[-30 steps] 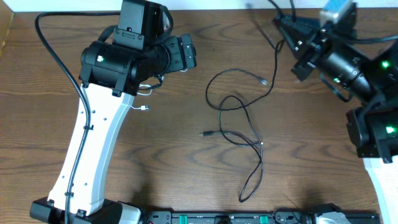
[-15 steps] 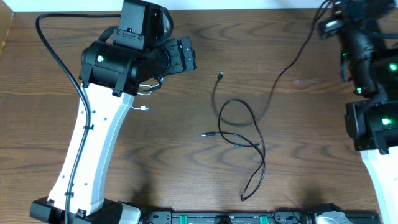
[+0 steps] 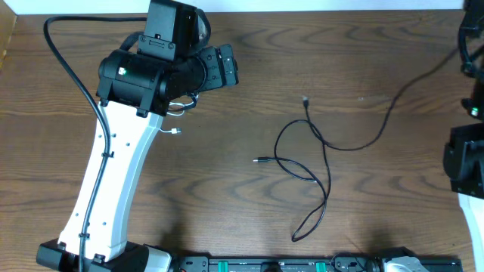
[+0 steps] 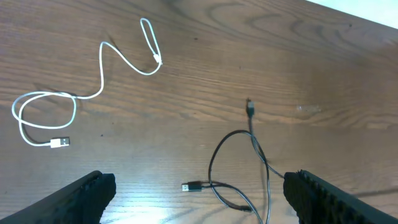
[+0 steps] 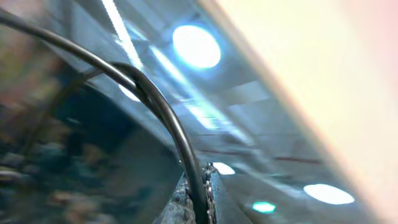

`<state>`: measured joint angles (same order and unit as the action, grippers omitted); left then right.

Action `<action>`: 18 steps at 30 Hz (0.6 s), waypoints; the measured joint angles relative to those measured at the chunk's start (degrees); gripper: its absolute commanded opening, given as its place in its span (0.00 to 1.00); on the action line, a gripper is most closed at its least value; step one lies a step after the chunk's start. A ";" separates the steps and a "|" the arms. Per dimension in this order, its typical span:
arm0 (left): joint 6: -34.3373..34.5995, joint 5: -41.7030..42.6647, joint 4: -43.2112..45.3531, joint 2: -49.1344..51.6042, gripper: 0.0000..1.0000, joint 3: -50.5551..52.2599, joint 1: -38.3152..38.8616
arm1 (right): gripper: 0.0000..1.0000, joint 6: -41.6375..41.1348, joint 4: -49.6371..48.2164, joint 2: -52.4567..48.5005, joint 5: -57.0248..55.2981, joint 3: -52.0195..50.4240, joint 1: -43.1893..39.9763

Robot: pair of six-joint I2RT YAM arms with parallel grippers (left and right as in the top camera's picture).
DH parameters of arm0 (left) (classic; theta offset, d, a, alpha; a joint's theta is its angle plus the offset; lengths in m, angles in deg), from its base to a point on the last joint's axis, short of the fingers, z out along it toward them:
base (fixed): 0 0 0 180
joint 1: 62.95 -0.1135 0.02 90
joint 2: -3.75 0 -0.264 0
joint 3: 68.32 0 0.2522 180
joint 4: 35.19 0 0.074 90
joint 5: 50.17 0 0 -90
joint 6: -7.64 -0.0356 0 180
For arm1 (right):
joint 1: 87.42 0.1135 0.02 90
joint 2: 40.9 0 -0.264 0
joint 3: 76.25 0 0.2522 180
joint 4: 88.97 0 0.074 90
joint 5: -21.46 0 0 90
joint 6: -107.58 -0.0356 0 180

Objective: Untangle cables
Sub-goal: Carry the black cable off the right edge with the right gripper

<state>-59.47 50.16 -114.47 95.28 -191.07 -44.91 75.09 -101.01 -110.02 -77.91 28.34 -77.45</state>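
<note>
The black cables [image 3: 314,162] lie on the worktop [image 3: 393,219] right of its middle, crossing one another in a loose ring. One small plug [image 3: 305,99] points toward the far edge and another [image 3: 257,159] sticks out to the left. A long hairpin runs down toward the near edge. From the ring a single black strand sweeps out to the right and climbs toward the far right corner. Whether the crossings are a true knot, and how many separate cords make them up, cannot be told.

The right claw [image 5: 200,200] is pinched fully closed on that black strand, which curves up out of its fingertips. Its camera faces blurred ceiling lights.

The white cable [image 4: 102,62] lies well apart from the black ones, toward the left of the worktop. It has a coil at one end beside its plug [image 4: 60,142] and a narrow hairpin at the other. From overhead most of it is hidden beneath the left arm [image 3: 113,181].

The left claw [image 4: 199,202] hangs above the worktop with its fingers spread wide, holding nothing.
</note>
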 measured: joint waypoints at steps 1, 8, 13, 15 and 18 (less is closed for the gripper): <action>0.00 0.00 -0.02 0.00 0.94 0.00 0.00 | 0.01 2.73 -0.31 0.00 -0.57 0.42 -0.02; 0.00 -0.02 -0.02 0.00 0.93 0.00 0.00 | 0.01 21.75 -8.52 -0.17 -2.25 1.20 -1.14; 0.02 0.00 -0.26 0.00 0.94 0.00 0.00 | 0.01 24.50 -3.41 -0.20 -0.87 6.38 -1.88; 0.02 0.00 -0.55 0.00 0.94 0.00 0.00 | 0.01 24.17 -1.60 -0.37 -0.26 8.37 -1.88; 0.02 0.00 -0.79 0.00 0.94 0.00 0.00 | 0.01 19.19 -0.17 -1.79 0.35 14.91 -1.88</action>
<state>-59.45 50.16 -115.26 95.28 -191.07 -44.91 94.28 -101.19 -111.81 -77.56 43.24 -79.33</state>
